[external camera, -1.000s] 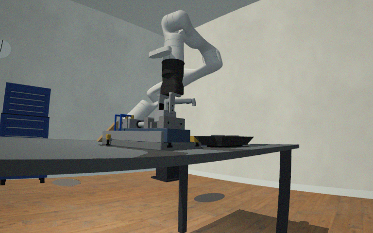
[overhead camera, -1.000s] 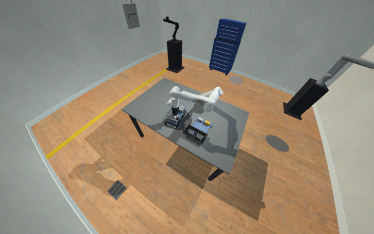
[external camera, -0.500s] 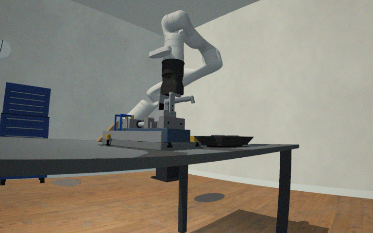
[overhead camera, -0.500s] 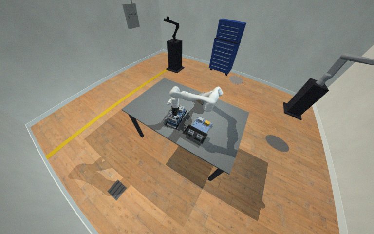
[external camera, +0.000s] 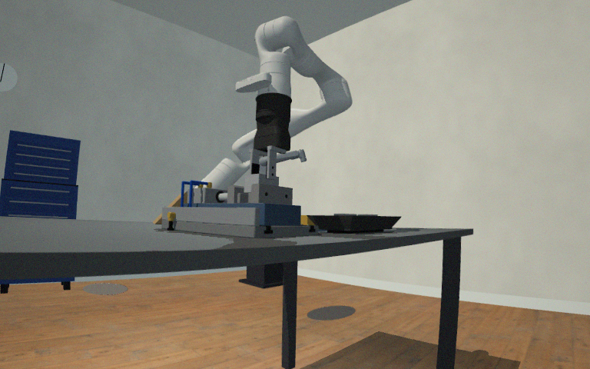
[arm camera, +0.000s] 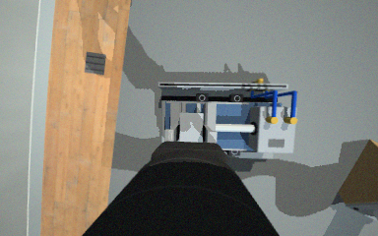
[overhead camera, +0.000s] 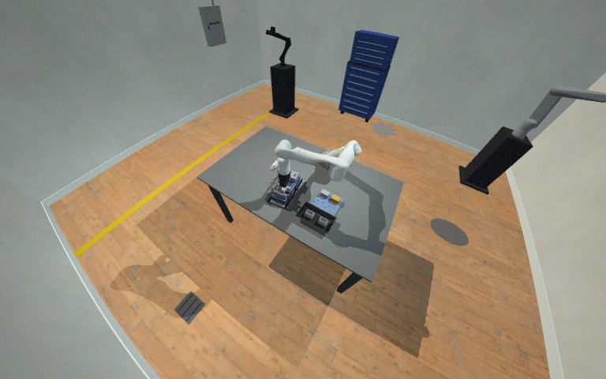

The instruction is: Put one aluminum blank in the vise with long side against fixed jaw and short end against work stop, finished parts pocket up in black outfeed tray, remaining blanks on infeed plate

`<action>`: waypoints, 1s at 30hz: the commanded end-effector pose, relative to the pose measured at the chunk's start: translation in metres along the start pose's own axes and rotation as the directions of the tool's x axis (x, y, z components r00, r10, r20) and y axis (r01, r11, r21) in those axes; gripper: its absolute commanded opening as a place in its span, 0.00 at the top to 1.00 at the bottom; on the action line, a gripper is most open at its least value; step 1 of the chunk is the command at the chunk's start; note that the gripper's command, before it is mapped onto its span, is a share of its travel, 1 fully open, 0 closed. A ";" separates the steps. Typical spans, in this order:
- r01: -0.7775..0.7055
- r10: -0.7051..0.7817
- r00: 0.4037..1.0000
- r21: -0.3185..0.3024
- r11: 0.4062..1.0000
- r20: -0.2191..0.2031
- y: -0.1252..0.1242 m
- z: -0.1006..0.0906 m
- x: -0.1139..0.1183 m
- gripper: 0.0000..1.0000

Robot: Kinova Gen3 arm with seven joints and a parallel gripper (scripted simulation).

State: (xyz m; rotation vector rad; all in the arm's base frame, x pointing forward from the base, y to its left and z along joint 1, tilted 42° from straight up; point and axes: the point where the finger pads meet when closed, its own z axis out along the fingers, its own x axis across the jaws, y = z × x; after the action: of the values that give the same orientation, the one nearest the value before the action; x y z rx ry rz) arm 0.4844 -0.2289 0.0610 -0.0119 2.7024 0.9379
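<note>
My gripper (external camera: 263,170) points straight down over the vise (external camera: 243,204) and is shut on a gray aluminum blank (arm camera: 190,129). The blank sits down in the gap between the jaws, close to the end block without hoses (external camera: 270,193). In the wrist view the black gripper body hides the fingers and part of the blank. The jaw with blue hoses (arm camera: 274,132) is at the right, with a white rod (arm camera: 229,129) reaching toward the blank. In the overhead view the gripper (overhead camera: 282,183) stands over the vise (overhead camera: 285,189).
The blue infeed plate (overhead camera: 329,200) holds a gray blank (overhead camera: 324,193) and a yellow brass blank (overhead camera: 335,197). The black outfeed tray (overhead camera: 316,217) in front of it holds two parts. A tan wedge (arm camera: 361,174) lies to the right of the vise.
</note>
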 end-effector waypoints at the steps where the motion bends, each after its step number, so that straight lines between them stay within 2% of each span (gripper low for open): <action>1: -0.002 0.002 1.000 0.002 1.000 0.003 0.001 -0.001 -0.001 1.00; 20: -0.002 0.002 1.000 0.002 1.000 0.003 0.001 -0.001 -0.001 1.00; 21: -0.002 0.002 1.000 0.002 1.000 0.003 0.001 -0.001 -0.001 0.00; 30: -0.002 0.002 1.000 0.002 1.000 0.003 0.001 -0.002 -0.001 0.00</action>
State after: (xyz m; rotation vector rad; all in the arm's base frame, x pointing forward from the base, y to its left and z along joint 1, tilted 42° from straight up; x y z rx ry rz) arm 0.4846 -0.2286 0.0613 -0.0127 2.7022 0.9380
